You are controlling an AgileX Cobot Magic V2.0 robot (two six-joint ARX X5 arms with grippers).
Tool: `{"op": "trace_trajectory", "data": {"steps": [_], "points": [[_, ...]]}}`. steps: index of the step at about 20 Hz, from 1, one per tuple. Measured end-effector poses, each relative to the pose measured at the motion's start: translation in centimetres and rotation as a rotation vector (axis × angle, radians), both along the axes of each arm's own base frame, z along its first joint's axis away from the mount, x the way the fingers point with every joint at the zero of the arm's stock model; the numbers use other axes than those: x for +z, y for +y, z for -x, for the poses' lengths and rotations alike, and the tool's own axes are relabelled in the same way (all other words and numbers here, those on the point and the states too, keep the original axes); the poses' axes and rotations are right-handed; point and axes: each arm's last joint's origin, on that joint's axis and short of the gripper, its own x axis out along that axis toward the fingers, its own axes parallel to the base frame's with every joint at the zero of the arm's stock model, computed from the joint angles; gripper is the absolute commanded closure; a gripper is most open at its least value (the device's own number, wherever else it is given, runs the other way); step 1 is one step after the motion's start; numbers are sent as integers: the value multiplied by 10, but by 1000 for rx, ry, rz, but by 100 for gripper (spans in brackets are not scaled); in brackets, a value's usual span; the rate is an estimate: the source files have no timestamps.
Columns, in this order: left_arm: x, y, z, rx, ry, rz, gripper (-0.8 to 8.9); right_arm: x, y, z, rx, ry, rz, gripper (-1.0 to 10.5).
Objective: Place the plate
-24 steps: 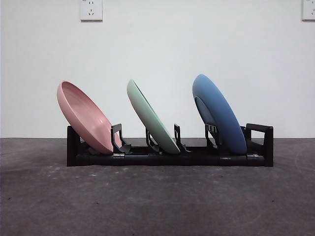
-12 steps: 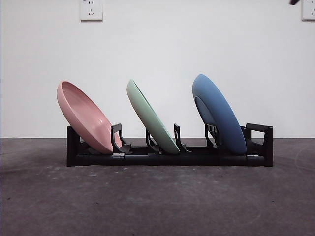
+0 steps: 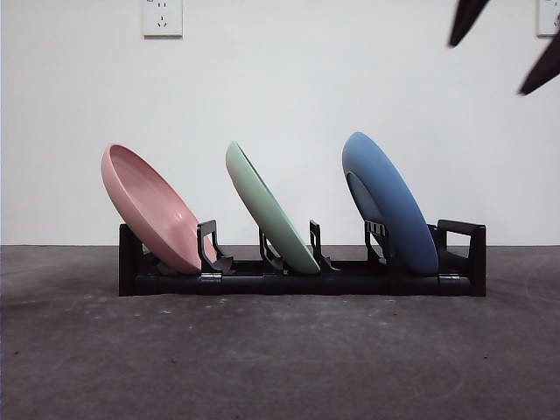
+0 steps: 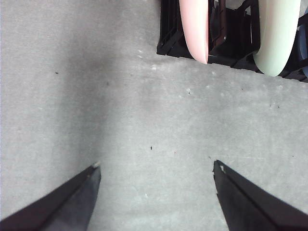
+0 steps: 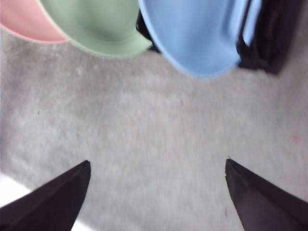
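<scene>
A black dish rack [image 3: 302, 282] stands on the table and holds three tilted plates: a pink plate [image 3: 150, 206] at the left, a green plate [image 3: 269, 210] in the middle, a blue plate [image 3: 389, 201] at the right. My right gripper [image 3: 503, 44] shows as two black tips at the top right of the front view, open and empty, above and to the right of the blue plate [image 5: 192, 33]. My left gripper [image 4: 156, 166] is open and empty over bare table, with the pink plate [image 4: 195, 26] and green plate [image 4: 276, 33] ahead of it.
The grey table [image 3: 280, 359] stretches in front of the rack. A white wall with two sockets [image 3: 163, 16] stands behind. The rack's right end has an empty bracket [image 3: 464, 249].
My right gripper has come down into the front view at the top right; one second ago it was out of view. The plates and rack have not moved.
</scene>
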Motion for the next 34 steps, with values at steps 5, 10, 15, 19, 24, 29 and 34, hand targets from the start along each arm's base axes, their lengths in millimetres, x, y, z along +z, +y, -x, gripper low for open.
{"op": "trace_trajectory", "data": {"steps": [5,10,15,19,24,29,34], "points": [[0,0,0,0,-4,0,438,7,31,-55,64,-64,-16,569],[0,0,0,0,-5,0,438,6,61,-94,116,-117,-32,601],[0,0,0,0,-6,0,438,-12,75,-122,118,-117,-20,630],[0,0,0,0,-7,0,438,-18,76,-132,96,-152,4,680],[0,0,0,0,-7,0,438,-30,79,-139,97,-128,11,721],[0,0,0,0,-7,0,438,-34,80,-141,97,-121,14,898],[1,0,-1,0,-16,0,438,-34,80,-140,108,-103,-7,932]]}}
